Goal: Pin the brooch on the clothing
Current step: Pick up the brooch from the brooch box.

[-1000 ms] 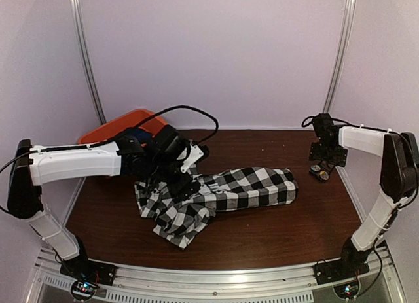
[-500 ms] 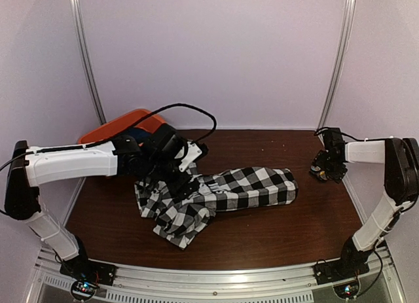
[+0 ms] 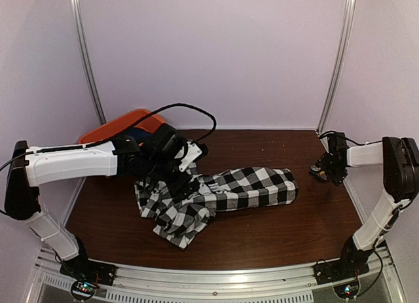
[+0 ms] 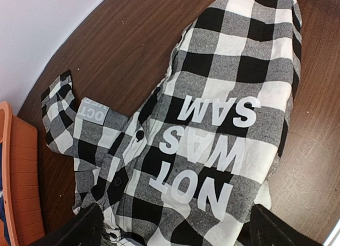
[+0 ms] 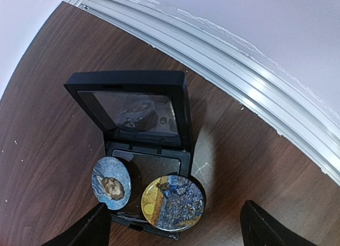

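Risk: right gripper (image 5: pixel 175 217), fingers apart, is hovering over round blue portrait brooch (image 5: pixel 111 183) and round yellow-blue brooch (image 5: pixel 172 202) crowding 6 o'clock of black hinged case (image 5: pixel 127 77); closing may be snagging both. Left gripper (image 4: pixel 175 227), fingers spread, is hanging over black-and-white checked lettered shirt (image 4: pixel 212 124), 9 o'clock of case.

- Black-and-white checked shirt (image 4: pixel 212 97): its lower part runs off the bottom edge of the left wrist view. From above, the white left arm (image 3: pixel 72 162) covers its collar end and the lettering is too small to read.
- Left hand (image 4: pixel 179 229): only the dark fingertips (image 4: pixel 85 227) show, either side of the shirt.
- Orange plastic bin (image 3: pixel 121 124), behind the shirt: partly hidden by the left arm.
- Right hand (image 5: pixel 178 227), well right of the shirt: fingers cut off at the wrist view's bottom edge.
- Black hinged case (image 5: pixel 143 134): front edge hidden under the round portrait brooch (image 5: pixel 111 183) and the round yellow-and-blue brooch (image 5: pixel 172 202). From above, the brooches are too small to tell apart.
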You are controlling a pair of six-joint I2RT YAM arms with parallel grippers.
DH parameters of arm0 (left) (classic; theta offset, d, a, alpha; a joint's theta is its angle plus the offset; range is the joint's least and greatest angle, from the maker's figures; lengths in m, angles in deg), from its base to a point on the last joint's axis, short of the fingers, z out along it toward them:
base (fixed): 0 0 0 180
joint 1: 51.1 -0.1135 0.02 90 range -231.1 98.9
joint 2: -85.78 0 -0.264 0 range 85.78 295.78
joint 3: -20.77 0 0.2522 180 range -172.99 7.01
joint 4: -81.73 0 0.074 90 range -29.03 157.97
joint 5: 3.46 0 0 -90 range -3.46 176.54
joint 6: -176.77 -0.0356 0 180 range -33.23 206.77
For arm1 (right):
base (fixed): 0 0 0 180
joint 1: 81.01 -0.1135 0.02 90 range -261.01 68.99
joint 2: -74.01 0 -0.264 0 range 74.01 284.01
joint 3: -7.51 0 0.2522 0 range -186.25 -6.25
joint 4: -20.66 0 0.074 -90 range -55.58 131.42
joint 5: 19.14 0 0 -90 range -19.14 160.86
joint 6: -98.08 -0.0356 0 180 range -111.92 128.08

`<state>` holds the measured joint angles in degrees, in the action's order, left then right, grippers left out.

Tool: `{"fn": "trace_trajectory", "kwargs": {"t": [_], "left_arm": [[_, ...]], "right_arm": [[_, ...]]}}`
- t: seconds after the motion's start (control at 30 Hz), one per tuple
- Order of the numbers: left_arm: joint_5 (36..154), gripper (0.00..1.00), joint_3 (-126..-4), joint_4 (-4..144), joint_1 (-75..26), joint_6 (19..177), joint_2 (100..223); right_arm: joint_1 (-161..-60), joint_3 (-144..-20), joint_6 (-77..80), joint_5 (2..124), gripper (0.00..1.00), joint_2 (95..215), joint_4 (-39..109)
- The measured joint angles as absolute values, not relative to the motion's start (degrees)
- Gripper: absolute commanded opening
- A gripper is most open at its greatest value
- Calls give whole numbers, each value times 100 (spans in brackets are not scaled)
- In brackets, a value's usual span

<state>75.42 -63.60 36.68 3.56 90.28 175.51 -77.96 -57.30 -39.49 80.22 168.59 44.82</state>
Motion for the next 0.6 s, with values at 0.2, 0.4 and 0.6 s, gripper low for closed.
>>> {"fn": "trace_trajectory", "kwargs": {"t": [0.2,0.4,0.6], "left_arm": [[7610,97,-6360,3668,321,9032,17551],[7647,97,-6360,3668,321,9032,17551],[7654,98,-6360,3668,321,9034,17551]], "right_arm": [[-7720,-5557,-4027,7867,81,17061,4184],[-7663,-5524,-4038,7793,80,17170,3964],[-7639,-5529,-4041,7725,77,17283,3865]]}}
